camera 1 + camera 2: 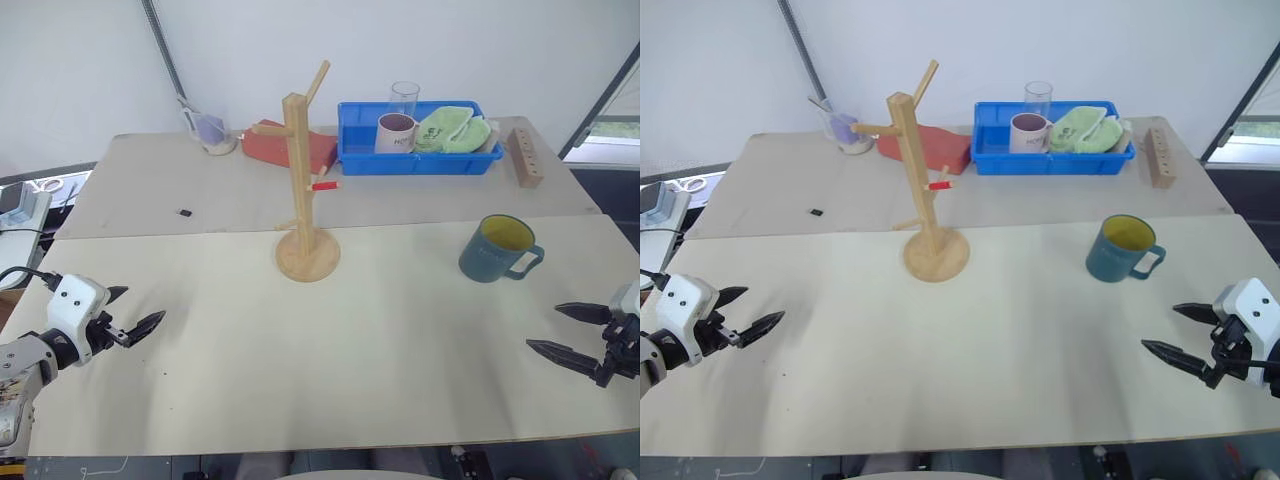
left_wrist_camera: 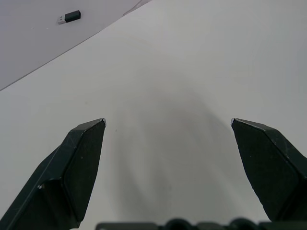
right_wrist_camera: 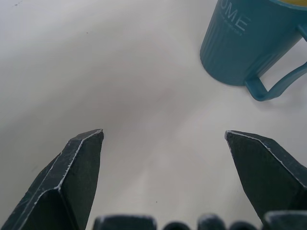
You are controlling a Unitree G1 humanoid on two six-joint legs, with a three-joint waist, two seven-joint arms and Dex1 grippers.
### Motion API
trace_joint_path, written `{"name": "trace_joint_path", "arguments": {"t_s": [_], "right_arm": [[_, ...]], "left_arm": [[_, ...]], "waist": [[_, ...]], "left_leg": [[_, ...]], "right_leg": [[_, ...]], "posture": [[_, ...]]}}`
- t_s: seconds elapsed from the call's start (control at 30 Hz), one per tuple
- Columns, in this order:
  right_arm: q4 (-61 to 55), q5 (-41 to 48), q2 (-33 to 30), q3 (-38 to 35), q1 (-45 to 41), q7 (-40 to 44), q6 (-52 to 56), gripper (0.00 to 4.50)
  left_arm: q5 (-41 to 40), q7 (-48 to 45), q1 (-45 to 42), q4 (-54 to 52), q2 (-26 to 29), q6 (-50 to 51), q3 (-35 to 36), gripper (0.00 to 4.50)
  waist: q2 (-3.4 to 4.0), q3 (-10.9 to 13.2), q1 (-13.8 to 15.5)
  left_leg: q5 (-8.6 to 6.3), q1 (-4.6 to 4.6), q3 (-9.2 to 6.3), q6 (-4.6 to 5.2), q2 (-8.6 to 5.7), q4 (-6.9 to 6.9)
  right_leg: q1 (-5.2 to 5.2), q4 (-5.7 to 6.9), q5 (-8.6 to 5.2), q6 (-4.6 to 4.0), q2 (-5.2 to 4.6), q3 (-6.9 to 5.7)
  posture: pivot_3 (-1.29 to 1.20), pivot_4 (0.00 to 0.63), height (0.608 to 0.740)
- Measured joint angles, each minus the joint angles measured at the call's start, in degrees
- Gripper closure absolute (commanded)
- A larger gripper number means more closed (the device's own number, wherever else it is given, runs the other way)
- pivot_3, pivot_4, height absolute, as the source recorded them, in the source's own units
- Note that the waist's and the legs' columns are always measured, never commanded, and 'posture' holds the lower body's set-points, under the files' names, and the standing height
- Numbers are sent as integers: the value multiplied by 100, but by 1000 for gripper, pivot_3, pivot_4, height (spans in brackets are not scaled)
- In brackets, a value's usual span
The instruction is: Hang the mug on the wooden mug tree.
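Right, both my tools are spread wide and empty: right tool [image 1: 568,330] near the dark teal-blue mug with the yellow-green inside [image 1: 497,248], left tool [image 1: 133,316] well off. Mug's upright on the pale counter [image 1: 380,340], right of the tall light-wood mug tree [image 1: 304,180], its handle towards my right tool. A clumsy approach could tip it. Behind the tree, the blue plastic bin [image 1: 420,160] holds a whitish mug [image 1: 394,132] and green cloth [image 1: 450,130].

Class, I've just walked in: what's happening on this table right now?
Nothing is being handled yet. The teal mug stands upright on the table, handle toward the right gripper, which hovers nearby with jaws open and empty. The left gripper is also open and empty, far to the other side. The wooden mug tree stands mid-table with bare pegs.
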Motion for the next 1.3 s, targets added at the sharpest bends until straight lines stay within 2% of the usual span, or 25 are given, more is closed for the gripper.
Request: {"name": "trace_joint_path", "arguments": {"t_s": [0.53,0.73,0.83,0.9,1.03,1.17,1.3], "right_arm": [[-77,-221,431,109,-408,-575,-2,25],[-198,-240,643,103,-492,-890,0,25],[-461,-216,895,93,-423,-1143,89,25],[-728,-203,1170,63,-288,-1392,206,25],[-1190,-213,1920,116,-221,-2133,315,25],[-1307,-679,2565,226,-447,-3111,144,25],[-1276,-1128,2880,437,-714,-3802,-15,25]], "left_arm": [[-307,-784,-182,588,-68,-630,214,0],[-967,-1300,-703,-187,52,-132,100,0],[-1375,-1389,-1356,-886,101,268,-205,0],[-1648,-1428,-1818,-1292,80,582,-552,0],[-2213,-1511,-2818,-1813,-251,1234,-1420,0],[-2258,-1657,-3578,-1904,-723,1433,-2245,0],[-2037,-1794,-4031,-1765,-1161,1374,-2878,0]], "waist": [[0,-2,-4],[0,-2,44],[1,-4,77],[9,-9,75],[10,-13,53],[15,-17,-27],[16,-17,-55]], "left_leg": [[0,3,-1,0,5,0],[0,-9,0,0,6,-1],[1,-14,0,0,5,0],[2,-13,2,1,2,8],[3,-12,-10,3,2,16],[6,-5,-20,7,0,32],[30,-3,-21,46,-1,44]], "right_leg": [[6,9,2,2,14,4],[14,11,2,2,21,6],[22,12,2,3,29,13],[32,14,31,41,33,23],[32,28,49,45,48,28],[32,48,50,47,58,33],[27,79,50,47,64,45]], "posture": [[0,150,740],[0,150,740],[0,150,740],[0,150,740],[0,150,740],[0,150,740],[0,150,740]]}}
